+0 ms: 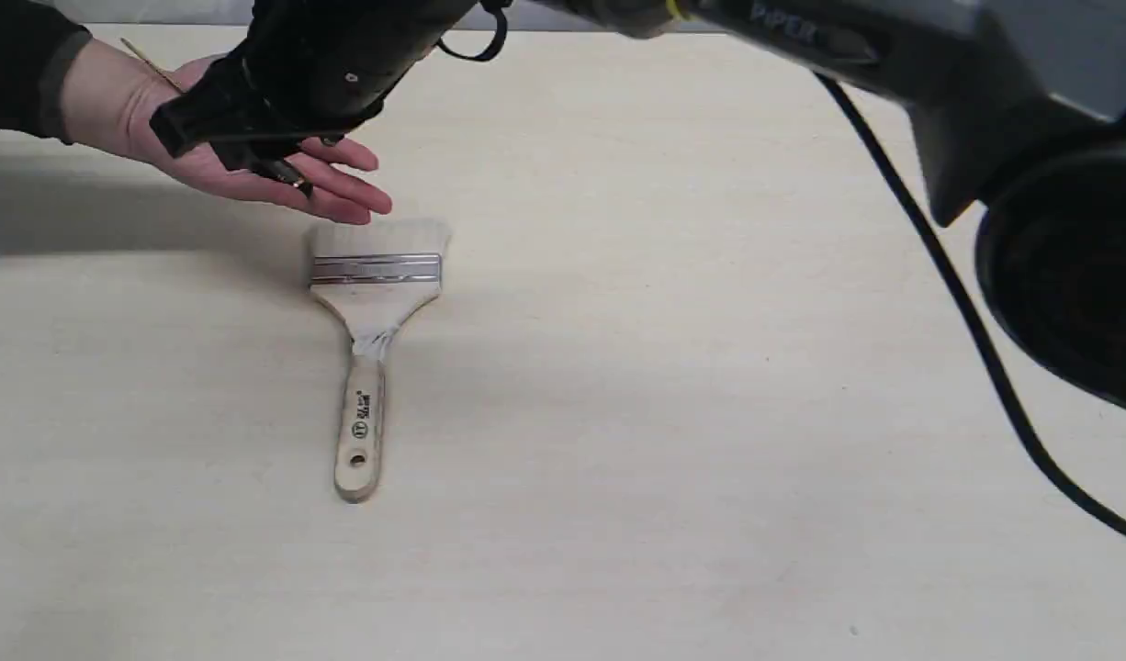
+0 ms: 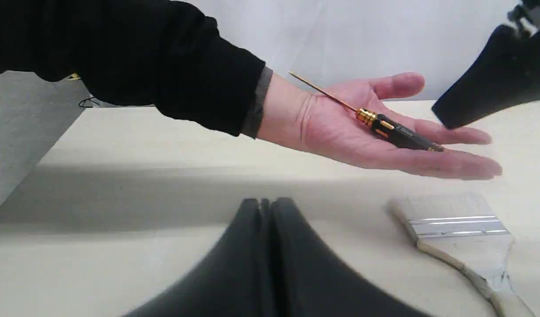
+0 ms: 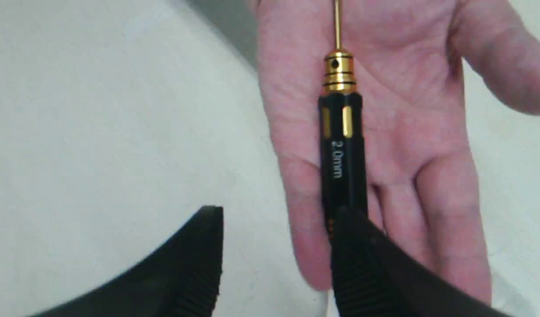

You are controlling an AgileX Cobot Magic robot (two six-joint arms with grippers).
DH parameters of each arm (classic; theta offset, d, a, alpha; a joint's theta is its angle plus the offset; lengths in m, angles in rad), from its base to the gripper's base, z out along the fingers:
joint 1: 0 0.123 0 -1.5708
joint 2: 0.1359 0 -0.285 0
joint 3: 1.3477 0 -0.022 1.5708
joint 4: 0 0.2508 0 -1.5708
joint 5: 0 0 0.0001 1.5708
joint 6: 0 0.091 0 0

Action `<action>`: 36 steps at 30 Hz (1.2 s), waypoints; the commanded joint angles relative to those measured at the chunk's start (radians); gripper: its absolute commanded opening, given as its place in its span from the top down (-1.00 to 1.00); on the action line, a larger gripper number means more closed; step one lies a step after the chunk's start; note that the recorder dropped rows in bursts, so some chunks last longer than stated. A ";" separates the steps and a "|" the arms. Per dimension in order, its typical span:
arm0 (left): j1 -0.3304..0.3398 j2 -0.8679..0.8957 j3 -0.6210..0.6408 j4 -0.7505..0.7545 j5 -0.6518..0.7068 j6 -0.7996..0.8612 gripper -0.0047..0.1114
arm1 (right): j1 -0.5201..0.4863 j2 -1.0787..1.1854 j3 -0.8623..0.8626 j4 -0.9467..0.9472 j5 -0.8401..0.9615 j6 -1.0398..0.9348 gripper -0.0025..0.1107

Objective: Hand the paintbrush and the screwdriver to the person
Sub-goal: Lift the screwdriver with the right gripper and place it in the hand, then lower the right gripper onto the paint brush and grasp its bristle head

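Observation:
The person's open hand (image 1: pixel 113 106) (image 2: pixel 327 132) (image 3: pixel 411 132) is held palm up at the far left of the table. The screwdriver (image 1: pixel 286 173) (image 2: pixel 395 132) (image 3: pixel 342 145), black-handled with gold rings, lies across the palm. My right gripper (image 1: pixel 228 138) (image 3: pixel 276 215) reaches across over the hand and is open. One finger (image 3: pixel 362 264) overlaps the handle's end, the other stands clear of it. The paintbrush (image 1: pixel 375 294) (image 2: pixel 461 229) lies flat on the table just in front of the fingers, handle toward the near edge. My left gripper (image 2: pixel 264 207) is shut and empty, well above the table.
The pale table (image 1: pixel 710 413) stretches wide to the right of the brush. The right arm's body (image 1: pixel 1031 110) and its black cable (image 1: pixel 940 275) fill the upper right of the exterior view. A dark sleeve (image 2: pixel 142 57) covers the person's forearm.

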 commanded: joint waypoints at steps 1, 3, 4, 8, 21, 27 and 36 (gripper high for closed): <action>-0.005 -0.002 0.002 -0.003 -0.006 -0.002 0.92 | -0.002 -0.050 -0.002 0.000 0.100 0.044 0.19; -0.005 -0.002 0.002 -0.003 -0.004 -0.002 0.92 | -0.002 -0.061 -0.002 -0.012 0.159 0.066 0.15; -0.005 -0.002 0.002 -0.003 -0.004 -0.002 0.92 | 0.003 -0.063 -0.002 -0.031 0.195 0.082 0.11; -0.005 -0.002 0.002 -0.003 -0.004 -0.002 0.92 | 0.018 -0.059 -0.002 -0.144 0.319 0.153 0.06; -0.005 -0.002 0.002 -0.003 -0.004 -0.002 0.92 | 0.066 0.015 -0.002 -0.216 0.346 0.271 0.06; -0.005 -0.002 0.002 -0.003 -0.004 -0.002 0.92 | 0.077 0.088 -0.002 -0.246 0.355 0.345 0.06; -0.005 -0.002 0.002 -0.001 -0.006 -0.002 0.92 | 0.077 0.172 -0.002 -0.243 0.331 0.385 0.06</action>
